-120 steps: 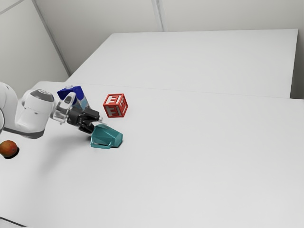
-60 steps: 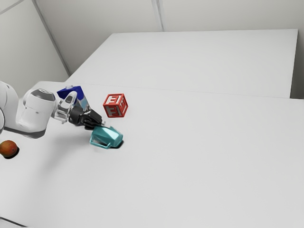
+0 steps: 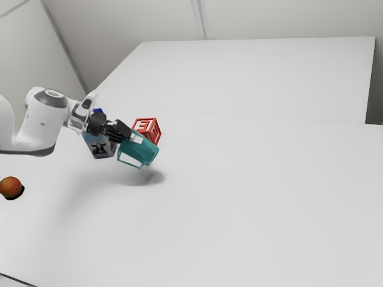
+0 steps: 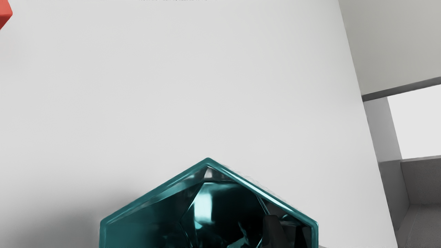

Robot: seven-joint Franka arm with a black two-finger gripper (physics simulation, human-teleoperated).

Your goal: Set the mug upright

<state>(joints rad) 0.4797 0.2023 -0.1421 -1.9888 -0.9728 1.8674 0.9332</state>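
Tilted in the air above the table, the teal mug [image 3: 145, 152] hangs from the black gripper [image 3: 127, 137], its mouth toward the hand and its base pointing down and toward the exterior view's right. Its handle faces the underside. In the wrist view I look into the open mouth of the mug [image 4: 144, 229]; the gripper [image 4: 298, 234] pinches its side wall, with one dark finger [image 4: 274, 230] inside. The other finger is mostly hidden outside that wall.
A red letter block [image 3: 151, 129] stands just behind the mug, partly covered by it. The blue and white carton [image 3: 100, 147] is behind the gripper. An orange fruit [image 3: 11, 186] lies on the white table [image 3: 239, 209] at the exterior view's left.
My hand has risen with the mug, which has left the table and now casts a separate shadow below. The mug's base end tips further down than before.
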